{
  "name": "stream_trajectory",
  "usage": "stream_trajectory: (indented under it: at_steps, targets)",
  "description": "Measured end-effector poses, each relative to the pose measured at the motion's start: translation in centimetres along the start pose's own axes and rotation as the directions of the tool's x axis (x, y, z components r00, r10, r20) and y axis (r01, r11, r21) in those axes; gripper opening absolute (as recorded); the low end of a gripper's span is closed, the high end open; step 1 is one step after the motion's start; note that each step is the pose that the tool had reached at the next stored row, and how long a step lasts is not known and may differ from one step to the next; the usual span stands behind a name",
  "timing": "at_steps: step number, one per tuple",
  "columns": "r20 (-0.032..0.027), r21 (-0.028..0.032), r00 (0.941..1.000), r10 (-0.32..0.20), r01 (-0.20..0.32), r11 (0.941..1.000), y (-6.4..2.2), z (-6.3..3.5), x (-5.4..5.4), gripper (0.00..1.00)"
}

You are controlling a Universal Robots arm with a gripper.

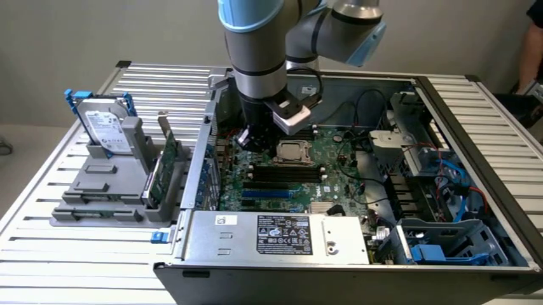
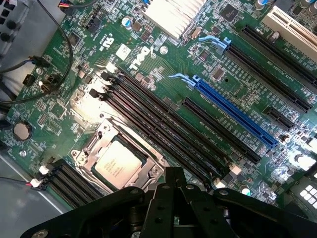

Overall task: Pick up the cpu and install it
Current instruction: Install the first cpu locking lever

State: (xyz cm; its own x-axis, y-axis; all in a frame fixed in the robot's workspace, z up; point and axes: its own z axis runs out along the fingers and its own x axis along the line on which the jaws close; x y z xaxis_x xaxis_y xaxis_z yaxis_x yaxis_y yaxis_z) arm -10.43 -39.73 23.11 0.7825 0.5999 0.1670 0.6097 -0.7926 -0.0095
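Note:
The cpu (image 2: 118, 162), a small square chip with a silvery-beige top, lies flat in the metal-framed socket on the green motherboard (image 2: 163, 64). In the exterior view the cpu (image 1: 293, 152) sits mid-board inside the open computer case. My gripper (image 2: 174, 179) hangs just above the board beside the socket, its black fingers pressed together with nothing between them. From the exterior view, the gripper (image 1: 248, 143) is down inside the case, just to the exterior view's left of the socket.
Black memory slots (image 2: 163, 124) and a blue slot (image 2: 233, 111) run next to the socket. A grey power supply (image 1: 280, 235) fills the case's front. On a grey fixture outside stand a hard drive (image 1: 106, 127) and a green card (image 1: 168, 159). A person's arm (image 1: 531, 57) shows at the far right.

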Motion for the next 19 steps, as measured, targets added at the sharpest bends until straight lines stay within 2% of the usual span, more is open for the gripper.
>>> stream_trajectory:
  at_steps: [19]
  targets:
    - [0.0037, -0.0010, 1.0000, 0.009, -0.009, 1.0000, -0.81, 1.70, -0.2, 0.11]
